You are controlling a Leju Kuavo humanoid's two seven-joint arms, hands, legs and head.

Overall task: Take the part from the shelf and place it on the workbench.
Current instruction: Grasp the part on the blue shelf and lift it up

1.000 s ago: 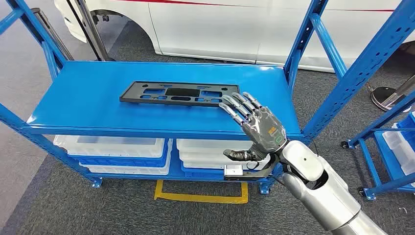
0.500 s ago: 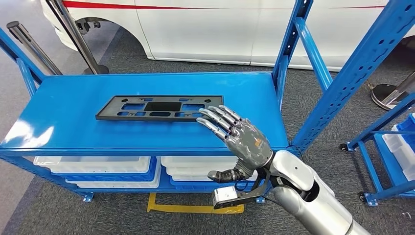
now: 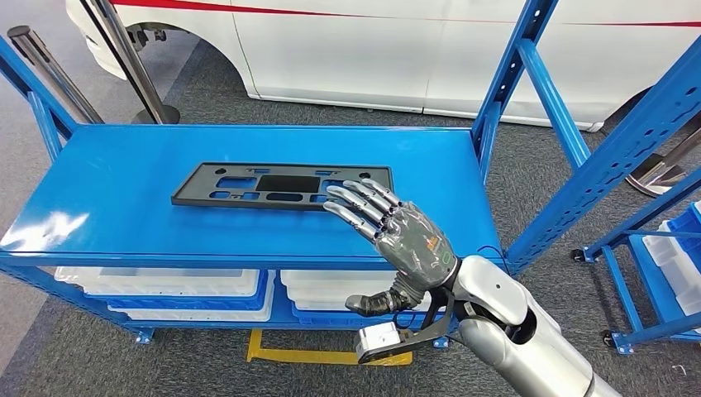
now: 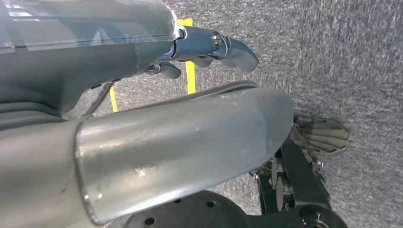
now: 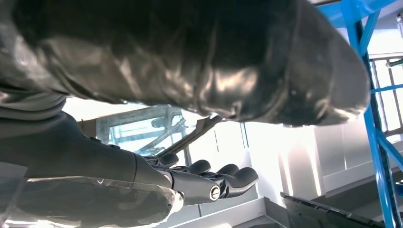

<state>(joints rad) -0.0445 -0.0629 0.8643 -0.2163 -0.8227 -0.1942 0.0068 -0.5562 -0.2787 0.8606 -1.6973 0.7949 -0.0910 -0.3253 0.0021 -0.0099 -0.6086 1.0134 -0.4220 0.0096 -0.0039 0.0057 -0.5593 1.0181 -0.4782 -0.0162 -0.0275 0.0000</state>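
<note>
A flat black plastic part (image 3: 273, 186) with several cut-outs lies lengthwise on the blue top shelf (image 3: 124, 207). My right hand (image 3: 397, 236) reaches in from the lower right, fingers spread and stretched out over the part's right end, thumb hanging below the shelf's front edge. It holds nothing, and I cannot tell whether the fingertips touch the part. The right wrist view has the same fingers (image 5: 214, 183) extended, with the part's dark edge (image 5: 323, 213) just ahead. In the left wrist view my left hand (image 4: 209, 47) hangs over grey carpet, holding nothing.
Blue uprights (image 3: 504, 83) frame the shelf at its right end. White bins (image 3: 182, 285) sit on the lower level. A white car (image 3: 372, 50) stands behind, stanchion posts (image 3: 124, 58) at the back left, another blue rack (image 3: 661, 248) at the right. Yellow tape (image 3: 314, 356) marks the floor.
My right hand has stretched further left, so its fingers now lie over the part's right end. The camera has shifted a little; the part itself stays put.
</note>
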